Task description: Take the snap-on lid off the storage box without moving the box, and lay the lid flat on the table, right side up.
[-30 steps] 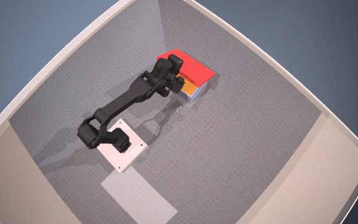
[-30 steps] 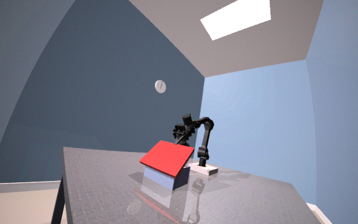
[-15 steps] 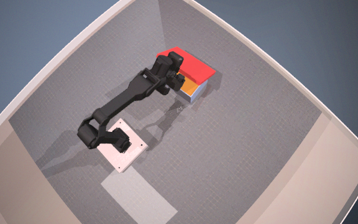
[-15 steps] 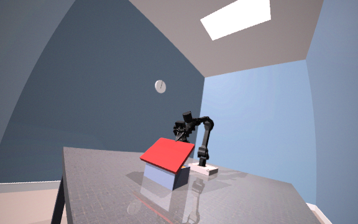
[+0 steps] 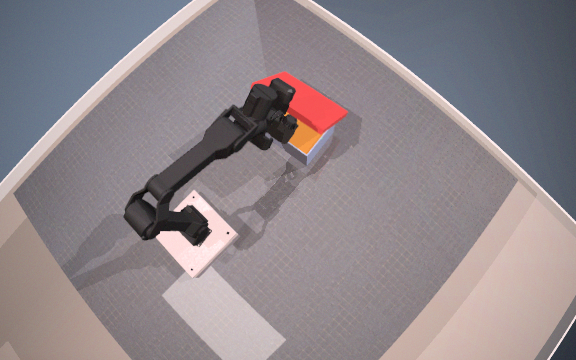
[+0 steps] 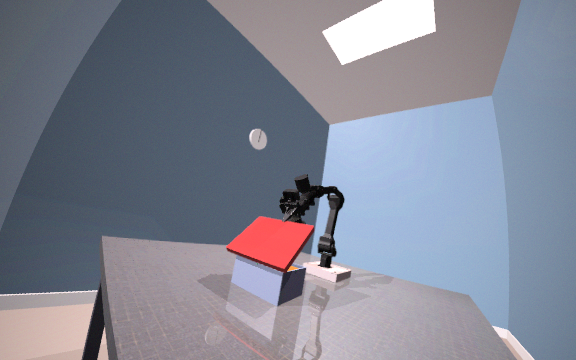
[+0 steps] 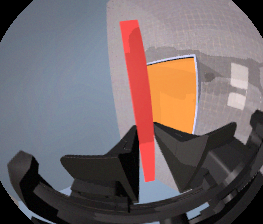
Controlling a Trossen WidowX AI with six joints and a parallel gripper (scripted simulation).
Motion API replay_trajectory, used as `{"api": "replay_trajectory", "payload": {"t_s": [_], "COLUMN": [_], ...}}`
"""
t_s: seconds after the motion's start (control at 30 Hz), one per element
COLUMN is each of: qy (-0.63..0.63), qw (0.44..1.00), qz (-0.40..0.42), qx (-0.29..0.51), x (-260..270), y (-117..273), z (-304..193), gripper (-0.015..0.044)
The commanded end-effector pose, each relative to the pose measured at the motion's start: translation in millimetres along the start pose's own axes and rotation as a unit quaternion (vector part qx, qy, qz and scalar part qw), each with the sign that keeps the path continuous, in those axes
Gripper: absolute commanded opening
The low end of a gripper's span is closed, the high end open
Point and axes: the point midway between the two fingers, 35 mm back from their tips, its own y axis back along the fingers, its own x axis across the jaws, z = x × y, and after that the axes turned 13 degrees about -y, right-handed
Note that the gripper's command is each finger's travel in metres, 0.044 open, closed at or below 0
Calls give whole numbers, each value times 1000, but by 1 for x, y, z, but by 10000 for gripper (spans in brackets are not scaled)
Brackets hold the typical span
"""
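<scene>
The red lid (image 5: 318, 102) (image 6: 270, 242) (image 7: 136, 75) is tilted steeply over the storage box, its arm-side edge raised well above the rim and its far edge low by the box's far side. Whether that low edge touches the box is unclear. My gripper (image 6: 288, 218) (image 7: 144, 127) is shut on the lid's raised edge, one finger on each face; in the top view the fingertips are hidden by the wrist. The blue-grey storage box (image 5: 318, 148) (image 6: 255, 281) (image 7: 173, 95) stands upright on the table, part open, with its orange inside (image 5: 305, 139) showing.
The arm's pale base plate (image 5: 218, 250) (image 6: 327, 273) stands on the grey table (image 5: 393, 200) (image 6: 168, 285). The table's edge lies beyond the box. A pale rectangular patch (image 5: 223, 315), perhaps reflected light, shows beside the base.
</scene>
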Motion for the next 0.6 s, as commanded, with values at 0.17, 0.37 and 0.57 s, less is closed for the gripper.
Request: {"api": "replay_trajectory", "payload": {"t_s": [0.17,0.37,0.57], "qy": [-3,-3,-3], "qw": [1000,1000,1000], "qz": [10,10,10], "qx": [-1,-1,-1], "x": [16,17,13], "y": [12,12,11], "z": [-3,-3,-4], "gripper": [0,0,0]}}
